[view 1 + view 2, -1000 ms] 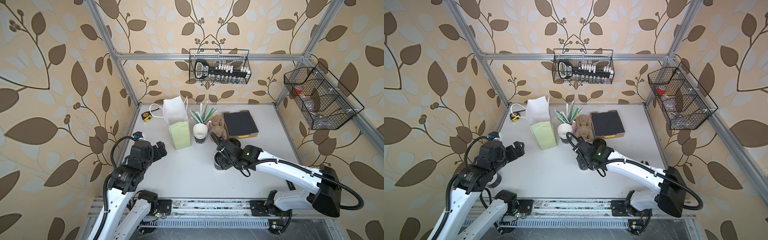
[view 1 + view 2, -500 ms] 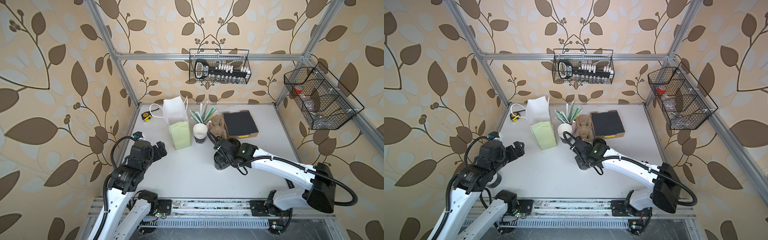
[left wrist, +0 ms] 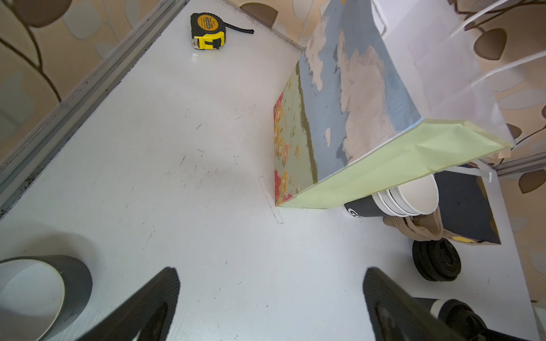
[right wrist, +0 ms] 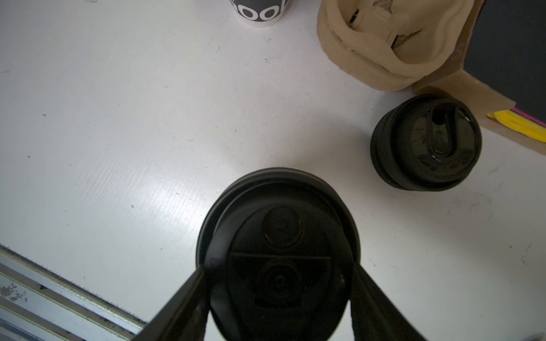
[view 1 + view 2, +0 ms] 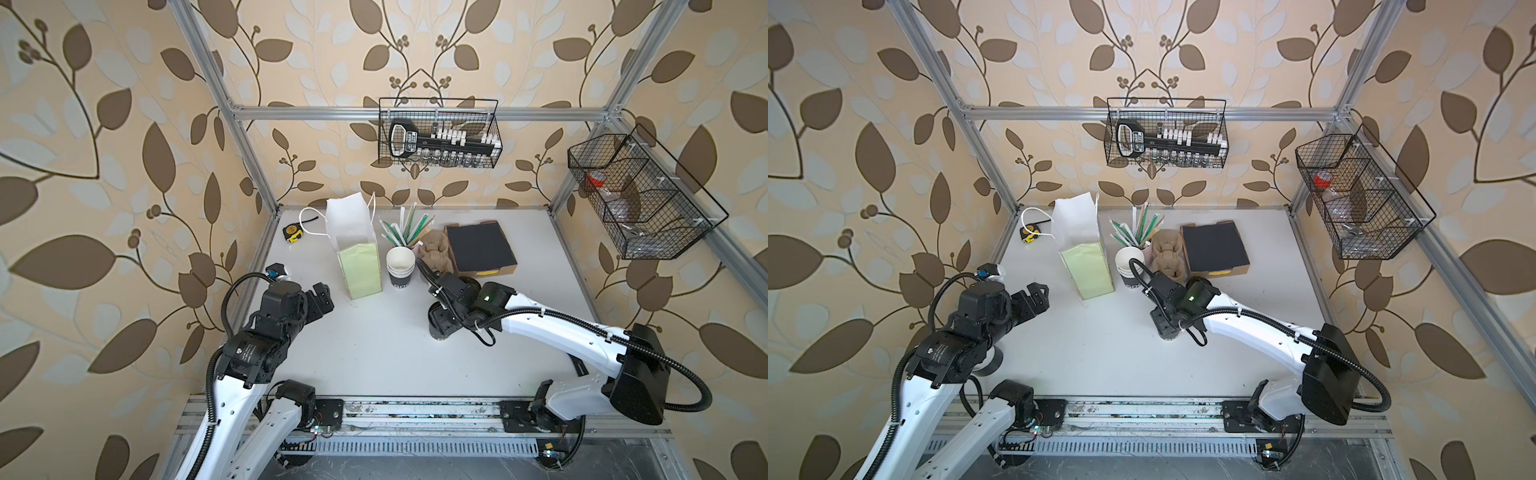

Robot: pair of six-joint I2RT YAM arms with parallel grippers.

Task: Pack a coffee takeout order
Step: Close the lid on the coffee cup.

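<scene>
Right wrist view: right pincer (image 4: 279, 267) seems clamped on the round black plastic lid (image 4: 280, 224); we should press it level onto the black paper cup (image 5: 436, 330).

right gripper (image 5: 444, 318) pivoted slightly, elbow (image 5: 636, 374) swung inward

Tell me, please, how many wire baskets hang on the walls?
2: a back-wall basket and a side-wall basket on the robot's right. None seems hidden.
</scene>
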